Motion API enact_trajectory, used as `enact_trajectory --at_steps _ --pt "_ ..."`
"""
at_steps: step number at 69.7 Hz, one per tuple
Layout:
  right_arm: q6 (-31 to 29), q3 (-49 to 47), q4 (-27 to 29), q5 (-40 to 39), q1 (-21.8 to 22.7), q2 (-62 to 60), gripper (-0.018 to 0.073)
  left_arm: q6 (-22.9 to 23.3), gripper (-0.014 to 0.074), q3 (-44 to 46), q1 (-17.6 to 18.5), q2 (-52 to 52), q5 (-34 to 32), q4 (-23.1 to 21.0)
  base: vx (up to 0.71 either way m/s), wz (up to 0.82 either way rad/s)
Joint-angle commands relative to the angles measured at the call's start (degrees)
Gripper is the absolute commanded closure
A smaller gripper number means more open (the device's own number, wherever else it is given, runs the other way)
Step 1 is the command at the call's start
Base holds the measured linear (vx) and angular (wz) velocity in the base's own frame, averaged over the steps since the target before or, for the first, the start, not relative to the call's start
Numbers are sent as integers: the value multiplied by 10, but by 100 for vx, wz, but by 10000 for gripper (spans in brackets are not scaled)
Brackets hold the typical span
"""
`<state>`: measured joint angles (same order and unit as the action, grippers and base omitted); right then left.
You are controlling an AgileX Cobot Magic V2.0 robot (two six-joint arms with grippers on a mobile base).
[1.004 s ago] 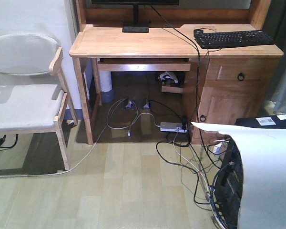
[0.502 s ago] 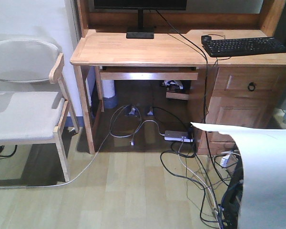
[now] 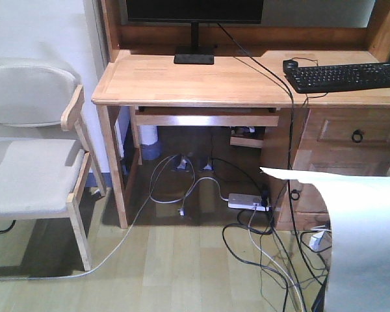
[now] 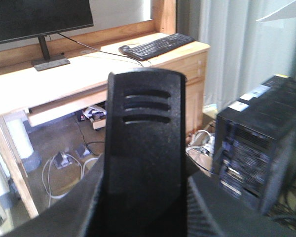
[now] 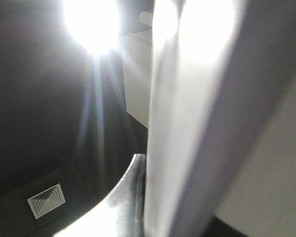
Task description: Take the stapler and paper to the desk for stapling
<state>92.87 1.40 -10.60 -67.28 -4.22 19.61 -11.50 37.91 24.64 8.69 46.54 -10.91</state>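
Left hand (image 4: 143,212) clamped on stapler (image 4: 144,138); right hand by paper (image 3: 367,247), grip cannot tell.

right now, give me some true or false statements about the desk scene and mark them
The black keyboard lies on the right part of the honey-coloured wooden desk. True.
The large white paper sheet lies flat on the desk. False: it curves in the foreground, off the desk.
The pale cushioned chair stands left of the desk. True.
The black monitor stand sits on the floor. False: it is on the desktop.
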Motion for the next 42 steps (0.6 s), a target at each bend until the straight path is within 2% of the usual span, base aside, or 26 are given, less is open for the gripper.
enact_trajectory --at_steps 1,42 --pt "-9 -11 -1 -70 3 4 564 2 603 15 0 8 -68 -11 25 -2" --pt "-9 -11 -1 -70 3 4 564 2 603 15 0 8 -68 -11 28 -6"
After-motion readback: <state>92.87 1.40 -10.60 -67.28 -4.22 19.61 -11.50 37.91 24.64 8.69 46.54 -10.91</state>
